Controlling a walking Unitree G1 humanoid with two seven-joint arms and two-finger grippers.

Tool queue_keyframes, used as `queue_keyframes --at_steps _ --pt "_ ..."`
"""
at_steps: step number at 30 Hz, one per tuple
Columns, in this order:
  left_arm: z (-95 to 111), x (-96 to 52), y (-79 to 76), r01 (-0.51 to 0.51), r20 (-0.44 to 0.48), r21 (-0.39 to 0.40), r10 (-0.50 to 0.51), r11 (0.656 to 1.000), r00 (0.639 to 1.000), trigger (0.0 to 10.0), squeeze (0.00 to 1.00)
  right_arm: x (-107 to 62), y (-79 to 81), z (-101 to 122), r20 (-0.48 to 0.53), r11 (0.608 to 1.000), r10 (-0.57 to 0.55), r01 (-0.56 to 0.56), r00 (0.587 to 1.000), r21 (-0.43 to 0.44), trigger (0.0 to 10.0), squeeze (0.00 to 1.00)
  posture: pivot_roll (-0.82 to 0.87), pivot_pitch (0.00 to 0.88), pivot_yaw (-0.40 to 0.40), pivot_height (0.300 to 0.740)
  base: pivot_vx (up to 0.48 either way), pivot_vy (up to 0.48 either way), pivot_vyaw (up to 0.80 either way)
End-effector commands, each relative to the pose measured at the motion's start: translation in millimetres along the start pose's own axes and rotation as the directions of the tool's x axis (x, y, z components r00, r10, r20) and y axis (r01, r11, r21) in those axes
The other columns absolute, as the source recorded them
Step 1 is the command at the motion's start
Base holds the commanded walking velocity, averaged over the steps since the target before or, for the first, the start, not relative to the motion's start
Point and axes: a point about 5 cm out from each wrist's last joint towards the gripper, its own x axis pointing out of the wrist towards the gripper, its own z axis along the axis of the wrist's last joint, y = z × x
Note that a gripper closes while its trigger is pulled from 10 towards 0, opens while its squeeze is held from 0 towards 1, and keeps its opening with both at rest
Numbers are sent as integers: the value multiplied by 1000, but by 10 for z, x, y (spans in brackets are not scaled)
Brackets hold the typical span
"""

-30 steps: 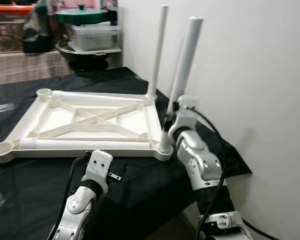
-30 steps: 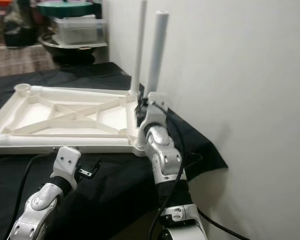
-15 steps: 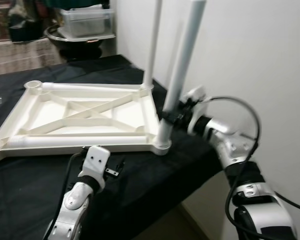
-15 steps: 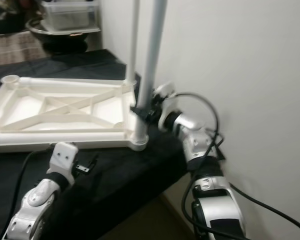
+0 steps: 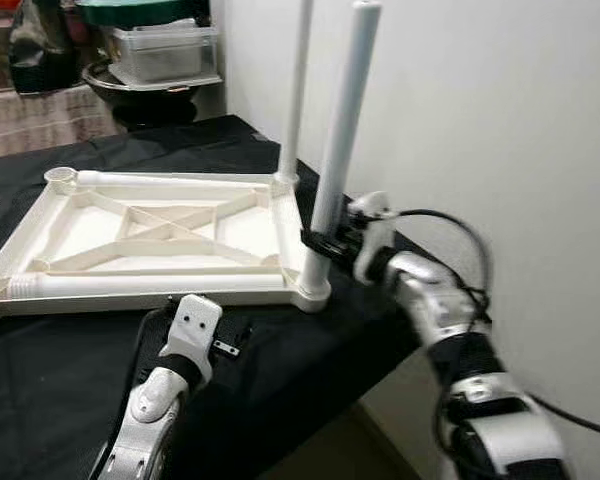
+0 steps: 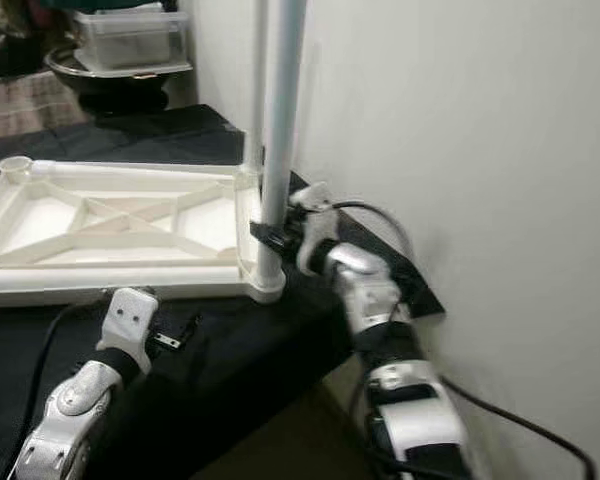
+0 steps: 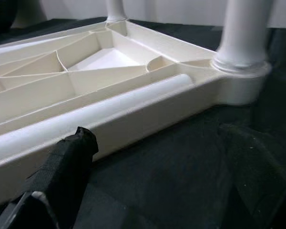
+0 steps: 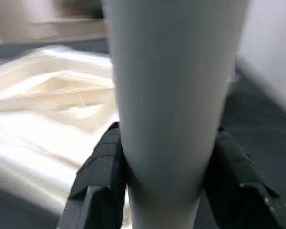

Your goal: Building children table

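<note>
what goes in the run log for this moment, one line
right gripper: fingers shut on near table leg, upright in corner socket | left gripper: idle by tabletop frame | far leg: fitted

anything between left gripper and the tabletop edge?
No: bare black cloth between the left gripper and tabletop, per the left wrist view.

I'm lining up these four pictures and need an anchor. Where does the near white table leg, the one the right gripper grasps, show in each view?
Left eye view: near white plastic table leg stands right of centre, right gripper clamped low on it.
Right eye view: centre, running off the top.
Left wrist view: its base at upper right.
Right wrist view: close up between the black fingers.
Shared landmark: the upturned white tabletop's corner socket.
</note>
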Motion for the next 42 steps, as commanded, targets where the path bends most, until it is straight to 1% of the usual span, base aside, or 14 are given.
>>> queue_keyframes --at_steps 1,6,8,9,10,14,15,23,26,27,33,35,37,42 --pt "-17 -8 -2 5 -10 7 -5 1000 1000 10000 0 -69 -181 -138 -68 973 -231 230 971 -21 0 0 107 0 -95 740 0 0 0" --pt "-14 10 -52 16 -8 3 -16 1000 1000 10000 0 -221 143 -434 -162 909 -408 416 899 19 0 0 108 0 -88 740 0 0 0" --pt "-11 14 -53 21 -7 4 -21 1000 1000 10000 0 -212 355 -416 -152 952 -284 297 947 70 10000 0 106 0 -89 740 0 0 0" --pt "-12 15 -48 21 -8 5 -21 1000 1000 10000 0 -207 388 -377 -126 963 -242 254 962 93 10000 0 102 0 -89 740 0 0 0" --pt "-13 16 -37 20 -8 7 -20 1000 1000 10000 0 -202 362 -303 -81 970 -213 221 974 102 10000 1000 102 0 -90 740 0 0 0" --pt "-14 16 -18 16 -7 9 -15 1000 1000 10000 0 -172 274 -157 -20 984 -129 131 991 121 10000 1000 102 0 -91 740 0 0 0" --pt "-12 16 -9 13 -7 9 -13 1000 1000 10000 0 -140 222 -43 22 989 -36 32 999 141 10000 0 101 0 -91 740 0 0 0" --pt "-8 37 -39 20 -3 8 -20 1000 1000 10000 0 -196 -34 167 42 929 363 -357 931 -99 10000 0 94 0 -88 740 0 0 0" --pt "-4 37 -35 19 -2 8 -19 1000 1000 10000 0 -238 -8 164 28 902 425 -420 905 -99 3922 0 101 0 -90 740 0 0 0" --pt "-4 31 -31 18 -2 9 -18 1000 1000 10000 0 -237 8 151 18 897 436 -433 900 -89 0 0 101 0 -90 740 0 0 0" --pt "-9 11 -18 16 -6 14 -16 1000 1000 10000 0 -211 67 59 -13 902 428 -428 904 -58 0 0 115 0 -92 740 0 0 0" --pt "-10 -2 -1 13 -7 17 -13 1000 1000 10000 0 -61 -56 -111 -79 1000 -15 14 997 -15 0 0 114 0 -91 740 0 0 0" --pt "-7 -1 -2 12 -8 17 -12 1000 1000 10000 0 -95 -100 -288 -126 908 -413 419 902 21 0 0 117 0 -89 740 0 0 0" --pt "5 11 -34 20 -5 14 -20 1000 1000 10000 0 -116 257 -346 -159 904 -407 422 899 69 1647 0 114 0 -83 740 0 0 0"
